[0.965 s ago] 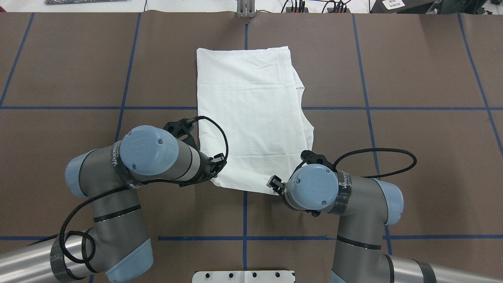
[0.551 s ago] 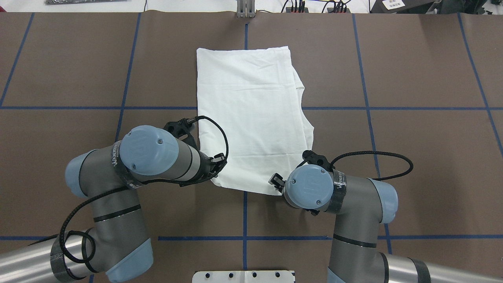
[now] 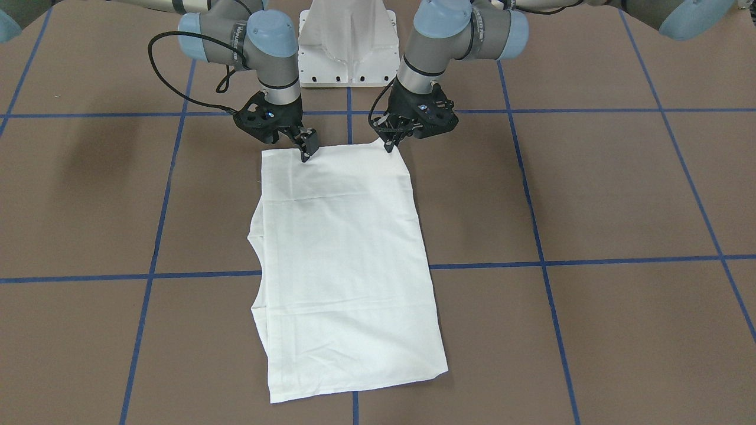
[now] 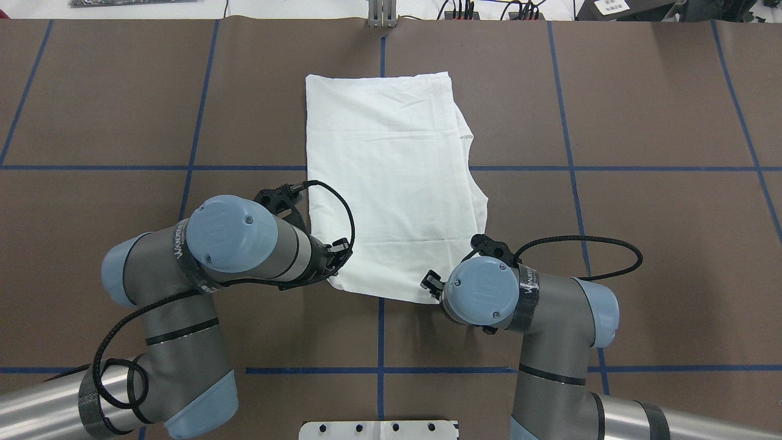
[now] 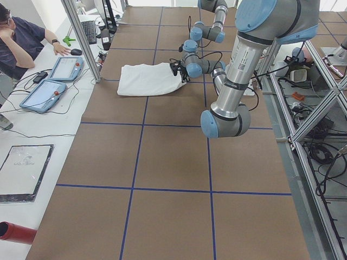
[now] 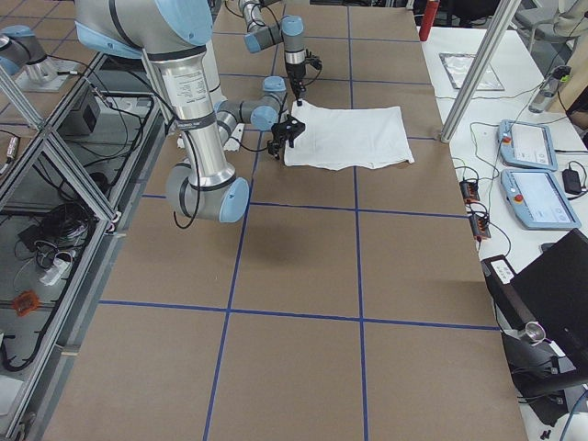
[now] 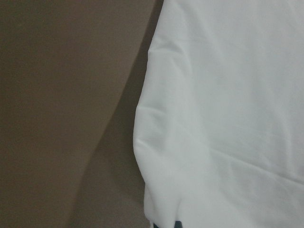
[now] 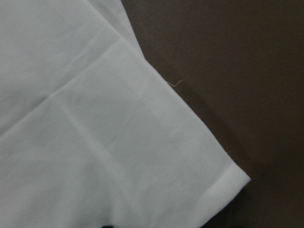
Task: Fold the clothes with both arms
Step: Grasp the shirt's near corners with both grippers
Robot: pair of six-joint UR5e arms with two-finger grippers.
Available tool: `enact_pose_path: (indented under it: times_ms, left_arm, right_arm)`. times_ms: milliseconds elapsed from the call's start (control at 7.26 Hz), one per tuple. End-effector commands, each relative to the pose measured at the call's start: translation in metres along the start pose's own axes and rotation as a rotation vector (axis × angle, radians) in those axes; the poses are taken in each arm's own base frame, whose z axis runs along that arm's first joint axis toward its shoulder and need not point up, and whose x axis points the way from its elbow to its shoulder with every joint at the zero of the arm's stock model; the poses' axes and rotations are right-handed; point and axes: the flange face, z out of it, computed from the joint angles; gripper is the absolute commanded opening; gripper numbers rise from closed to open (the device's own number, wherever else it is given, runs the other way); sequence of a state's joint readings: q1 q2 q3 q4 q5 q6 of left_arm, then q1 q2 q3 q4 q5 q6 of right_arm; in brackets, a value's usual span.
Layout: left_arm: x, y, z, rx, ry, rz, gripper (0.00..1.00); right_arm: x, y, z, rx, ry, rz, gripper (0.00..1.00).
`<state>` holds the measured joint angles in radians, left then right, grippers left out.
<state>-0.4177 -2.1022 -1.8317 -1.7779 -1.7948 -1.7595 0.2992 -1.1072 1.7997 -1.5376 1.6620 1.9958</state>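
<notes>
Shirt [image 4: 391,183] lies flat mid-desk [image 4: 641,110], already folded to a long narrow panel with a short hem toward the robot. Step in hand, as I read it: gripping that near hem for the lengthwise fold. Left tool [image 3: 390,143] sits at its corner of the hem, and right tool [image 3: 307,147] is on the hem a little inboard of the other corner. Left fingers are close together, most likely pinching cloth, but the right ones are wide open and pinch nothing yet. Next move likely needs both pinches confirmed, then an even lift and carry toward the far edge.
</notes>
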Motion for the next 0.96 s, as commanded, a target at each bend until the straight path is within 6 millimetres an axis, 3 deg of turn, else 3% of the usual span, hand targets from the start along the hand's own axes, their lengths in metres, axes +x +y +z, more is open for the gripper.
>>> enact_pose_path:
  times_ms: [0,138,276,413,827]
  left_arm:
    - [0.0,-0.001,0.0,0.003,0.0,0.001,0.0]
    - [0.0,-0.001,0.0,0.003,0.0,-0.001,0.0]
    - [0.0,-0.001,0.0,0.002,0.001,0.001,0.0]
    - [0.0,-0.001,0.0,0.002,0.001,0.001,0.0]
    - [0.0,-0.002,0.0,0.005,0.002,0.003,0.0]
  right_arm:
    - [-0.003,0.002,-0.002,-0.005,-0.006,-0.012,0.4]
    - [-0.004,0.002,-0.004,-0.007,-0.009,-0.015,0.19]
    - [-0.011,0.002,-0.012,-0.009,-0.029,-0.015,0.06]
    - [-0.021,0.001,-0.021,-0.014,-0.055,-0.019,0.0]
    - [-0.033,-0.005,-0.034,-0.024,-0.109,0.006,0.0]
